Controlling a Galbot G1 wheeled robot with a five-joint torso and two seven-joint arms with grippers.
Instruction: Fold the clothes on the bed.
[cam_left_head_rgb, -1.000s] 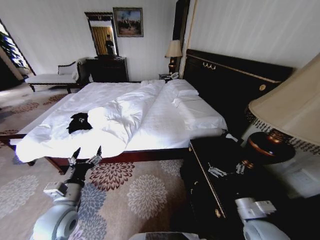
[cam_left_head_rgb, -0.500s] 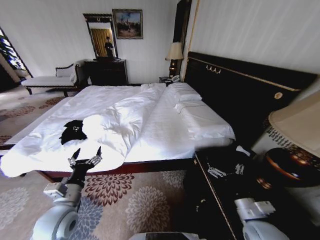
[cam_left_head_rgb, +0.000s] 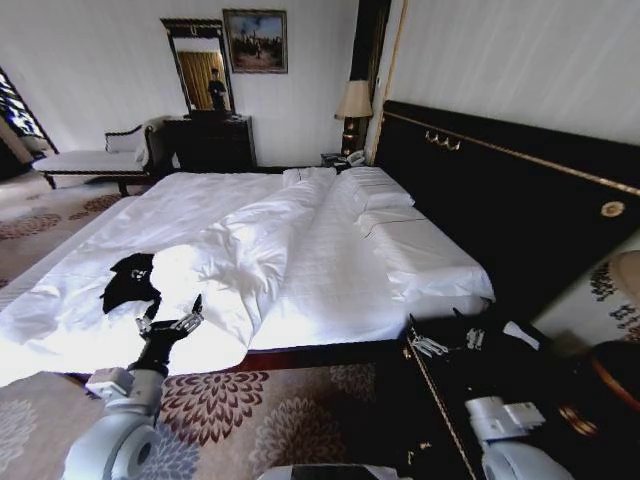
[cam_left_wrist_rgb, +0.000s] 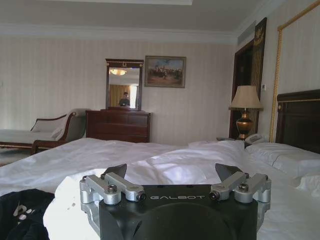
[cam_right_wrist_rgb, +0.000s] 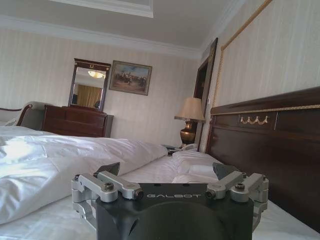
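one black t-shirt (cam_left_head_rgb: 129, 282) lies on the bed (cam_left_head_rgb: 330, 270) just beyond the spread-fingered left gripper (cam_left_head_rgb: 171, 311).

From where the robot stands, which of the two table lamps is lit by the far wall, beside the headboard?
The cream-shaded lamp with the brass base, standing at the far end of the headboard near the doorway. The other lamp sits close by at the robot's right, mostly cut off.

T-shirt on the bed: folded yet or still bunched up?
Still bunched. The T-shirt lies in a crumpled heap on the white duvet, no neat edges.
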